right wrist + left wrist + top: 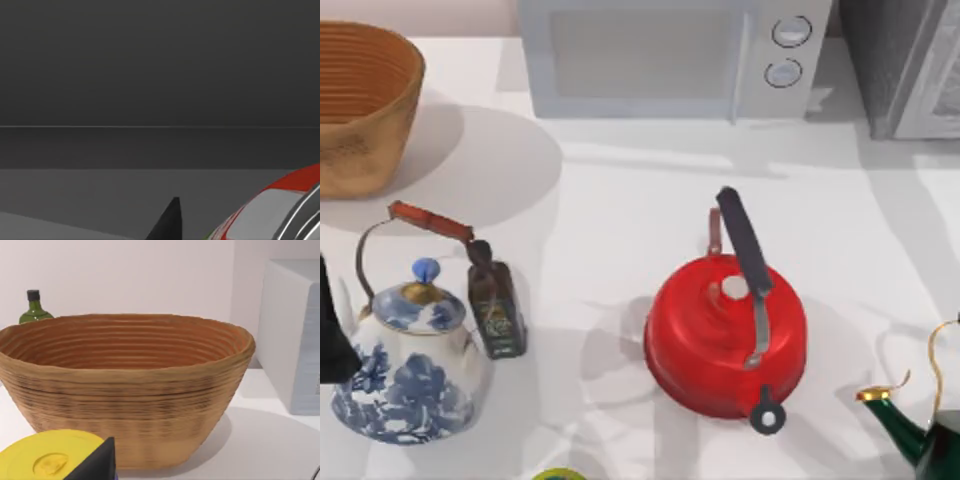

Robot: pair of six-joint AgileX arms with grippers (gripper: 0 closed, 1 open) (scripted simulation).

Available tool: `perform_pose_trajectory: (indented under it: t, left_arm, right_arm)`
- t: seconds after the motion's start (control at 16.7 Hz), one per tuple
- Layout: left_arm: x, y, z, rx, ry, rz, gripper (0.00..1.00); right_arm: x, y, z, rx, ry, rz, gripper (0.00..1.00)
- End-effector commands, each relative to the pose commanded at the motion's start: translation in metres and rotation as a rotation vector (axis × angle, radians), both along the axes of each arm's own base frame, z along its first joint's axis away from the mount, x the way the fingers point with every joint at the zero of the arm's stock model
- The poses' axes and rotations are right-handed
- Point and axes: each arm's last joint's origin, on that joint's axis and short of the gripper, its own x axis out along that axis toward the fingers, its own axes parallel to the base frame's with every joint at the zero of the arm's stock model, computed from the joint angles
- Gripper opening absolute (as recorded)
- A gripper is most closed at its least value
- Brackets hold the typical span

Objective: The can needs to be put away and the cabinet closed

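Red and white, the can [280, 212] sits closest to our right wrist camera, against a dark grey interior, beside one dark fingertip [167, 222] (whether our right gripper clamps it we cannot tell); our left arm [332, 330] waits by the blue-and-white teapot [405, 365]

Kitchen counter, microwave [675, 58], kettles [725, 335], woven basket [360, 105], bottle [497, 300]
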Motion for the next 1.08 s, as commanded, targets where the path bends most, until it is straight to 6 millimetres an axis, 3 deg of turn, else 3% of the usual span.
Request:
perform_pose_trajectory:
  t: [0.36, 0.6, 0.84, 1.08]
  left_arm:
    - [0.000, 0.000, 0.000, 0.000, 0.000, 0.000, 1.00]
    - [0.000, 0.000, 0.000, 0.000, 0.000, 0.000, 1.00]
    - [0.000, 0.000, 0.000, 0.000, 0.000, 0.000, 1.00]
    - [0.000, 0.000, 0.000, 0.000, 0.000, 0.000, 1.00]
  right_arm:
    - [0.082, -0.001, 0.003, -0.015, 0.076, -0.030, 0.00]
    - [0.109, -0.003, 0.024, 0.000, -0.009, -0.020, 0.00]
    - [0.127, -0.003, 0.024, 0.007, -0.040, 0.004, 0.00]
    - [0.131, -0.002, 0.022, 0.007, -0.039, 0.010, 0.00]
